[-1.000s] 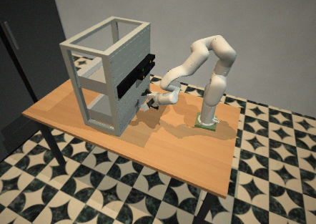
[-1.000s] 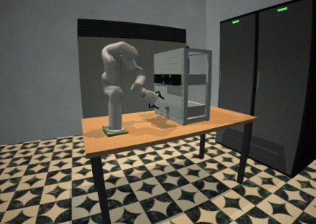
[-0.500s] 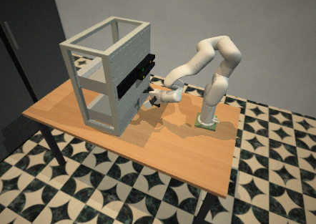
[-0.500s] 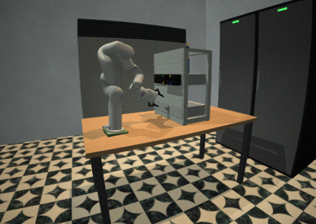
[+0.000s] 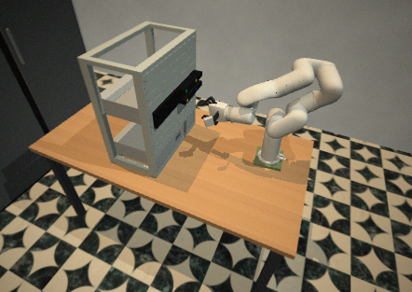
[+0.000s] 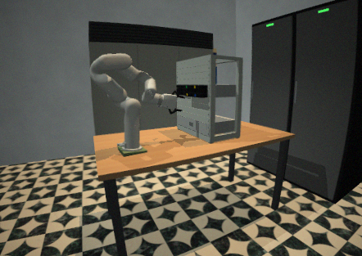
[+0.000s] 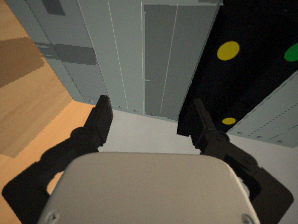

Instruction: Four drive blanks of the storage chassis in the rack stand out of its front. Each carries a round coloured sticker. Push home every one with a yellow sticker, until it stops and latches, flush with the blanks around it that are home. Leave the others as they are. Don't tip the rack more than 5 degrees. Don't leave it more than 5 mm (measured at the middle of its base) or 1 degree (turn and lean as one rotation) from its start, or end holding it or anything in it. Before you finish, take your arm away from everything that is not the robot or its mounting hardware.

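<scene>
The black chassis (image 5: 174, 101) sits as a band across the front of the grey rack (image 5: 89, 66), about halfway up, and blanks stand out at its end nearest the arm. In the wrist view a yellow sticker (image 7: 228, 50) shows on a black blank face, a green sticker (image 7: 291, 52) just beside it toward the right edge, and a second, smaller yellow spot (image 7: 229, 120) lower down on the black. The gripper (image 7: 152, 120) points at the rack front, its fingers wide apart with nothing between them; one fingertip lies over grey panel, the other over the edge of the black face, and whether it touches cannot be told. The rack stands toward the left end of the table (image 5: 242, 206), the arm's green base plate (image 5: 259, 161) near the far right edge
</scene>
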Controlling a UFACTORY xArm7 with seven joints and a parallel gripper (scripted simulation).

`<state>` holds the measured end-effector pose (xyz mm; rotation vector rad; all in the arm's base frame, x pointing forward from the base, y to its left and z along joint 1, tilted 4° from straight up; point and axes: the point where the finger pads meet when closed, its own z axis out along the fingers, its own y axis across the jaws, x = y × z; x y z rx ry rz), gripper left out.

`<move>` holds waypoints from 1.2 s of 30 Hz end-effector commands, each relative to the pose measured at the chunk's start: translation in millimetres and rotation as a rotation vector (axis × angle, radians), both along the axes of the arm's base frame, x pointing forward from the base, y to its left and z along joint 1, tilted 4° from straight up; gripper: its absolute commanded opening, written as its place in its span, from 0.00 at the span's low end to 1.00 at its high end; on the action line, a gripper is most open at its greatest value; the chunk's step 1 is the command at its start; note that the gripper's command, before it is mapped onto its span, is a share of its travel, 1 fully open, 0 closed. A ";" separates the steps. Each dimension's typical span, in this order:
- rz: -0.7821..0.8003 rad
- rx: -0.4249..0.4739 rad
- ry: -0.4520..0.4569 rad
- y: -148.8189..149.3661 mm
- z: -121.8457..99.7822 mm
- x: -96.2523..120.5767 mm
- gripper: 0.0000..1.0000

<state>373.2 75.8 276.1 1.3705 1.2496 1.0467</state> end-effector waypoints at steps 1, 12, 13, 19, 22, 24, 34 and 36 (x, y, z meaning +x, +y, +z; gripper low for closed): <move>0.087 0.009 -0.110 -22.7 48.0 -34.7 1.00; 0.146 0.011 -0.221 -43.6 88.1 -56.4 1.00; 0.147 0.011 -0.223 -43.9 88.7 -56.8 1.00; 0.147 0.011 -0.224 -44.1 88.9 -57.0 1.00; 0.147 0.011 -0.224 -44.1 88.9 -57.0 1.00; 0.147 0.011 -0.224 -44.1 88.9 -57.0 1.00; 0.148 0.011 -0.224 -35.7 89.7 -51.5 1.00; 0.148 0.011 -0.224 -29.4 90.3 -47.3 1.00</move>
